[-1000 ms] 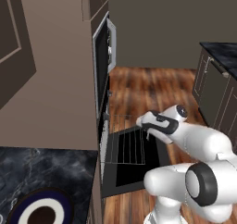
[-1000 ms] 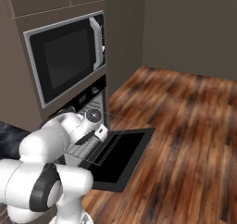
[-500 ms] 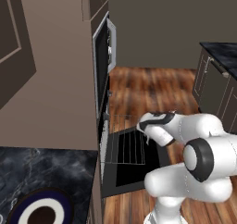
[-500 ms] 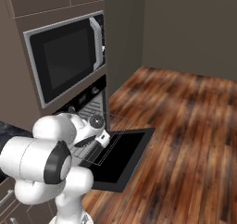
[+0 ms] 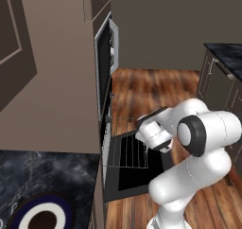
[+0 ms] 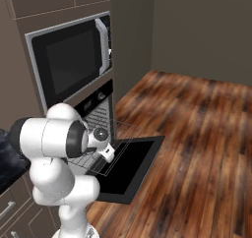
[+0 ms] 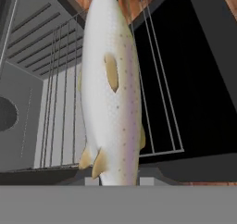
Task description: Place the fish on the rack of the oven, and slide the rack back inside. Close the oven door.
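A pale fish (image 7: 111, 93) with tan fins hangs lengthwise in the middle of the hand view, with my gripper (image 6: 107, 152) shut on it. Below it lies the silver wire rack (image 7: 162, 151), drawn out of the oven (image 6: 96, 104) over the lowered oven door (image 7: 199, 79). My fingertips show on either side of the fish in the hand view. From the left base view the rack (image 5: 132, 150) juts out above the open door (image 5: 137, 176), and my hand hovers over its outer end. The right base view has the rack (image 6: 115, 143) and the door (image 6: 125, 175) just right of my arm.
A microwave (image 6: 69, 60) sits above the oven. A blue-rimmed plate (image 5: 40, 218) rests on the dark marble counter (image 5: 47, 171) at lower left. Dark cabinets (image 5: 222, 81) stand at right. Wooden floor (image 6: 197, 133) lies open beyond the door.
My hand with the fish has moved a little toward the oven, over the rack, and the elbow has swung round. The rack and door have not moved.
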You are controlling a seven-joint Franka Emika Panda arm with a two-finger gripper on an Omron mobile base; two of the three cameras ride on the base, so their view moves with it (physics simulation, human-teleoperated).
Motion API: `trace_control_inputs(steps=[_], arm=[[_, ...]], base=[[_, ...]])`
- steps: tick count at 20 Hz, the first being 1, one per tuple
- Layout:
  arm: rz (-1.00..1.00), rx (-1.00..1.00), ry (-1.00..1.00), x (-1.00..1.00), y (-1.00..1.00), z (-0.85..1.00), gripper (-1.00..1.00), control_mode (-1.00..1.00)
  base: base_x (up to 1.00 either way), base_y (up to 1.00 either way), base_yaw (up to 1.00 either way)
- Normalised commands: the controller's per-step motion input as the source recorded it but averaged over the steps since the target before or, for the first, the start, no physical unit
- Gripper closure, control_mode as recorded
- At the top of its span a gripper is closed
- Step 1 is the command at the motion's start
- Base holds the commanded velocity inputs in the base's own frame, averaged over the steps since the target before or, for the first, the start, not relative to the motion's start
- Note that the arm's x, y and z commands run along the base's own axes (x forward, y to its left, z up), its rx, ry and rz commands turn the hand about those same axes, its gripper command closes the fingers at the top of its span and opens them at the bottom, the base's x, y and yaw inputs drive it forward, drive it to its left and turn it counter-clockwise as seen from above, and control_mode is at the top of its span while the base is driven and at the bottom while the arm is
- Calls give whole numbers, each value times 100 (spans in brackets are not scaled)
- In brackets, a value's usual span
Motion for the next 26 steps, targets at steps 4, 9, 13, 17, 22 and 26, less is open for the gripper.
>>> trace_control_inputs(steps=[4, 9, 13, 17, 22, 26], arm=[[-2, 0, -4, -9, 1, -45, 100, -100], [-1, 0, -6, -3, 3, -44, 100, -100], [-2, 0, -8, 0, 11, -22, 100, -100], [-5, 0, -7, 0, 10, 0, 100, -100], [-7, 0, -2, 4, 1, 0, 100, -100], [-9, 0, 0, 25, 0, 0, 100, -100]], base=[[0, 0, 0], [0, 0, 0], [0, 0, 0], [0, 0, 0], [0, 0, 0], [0, 0, 0]])
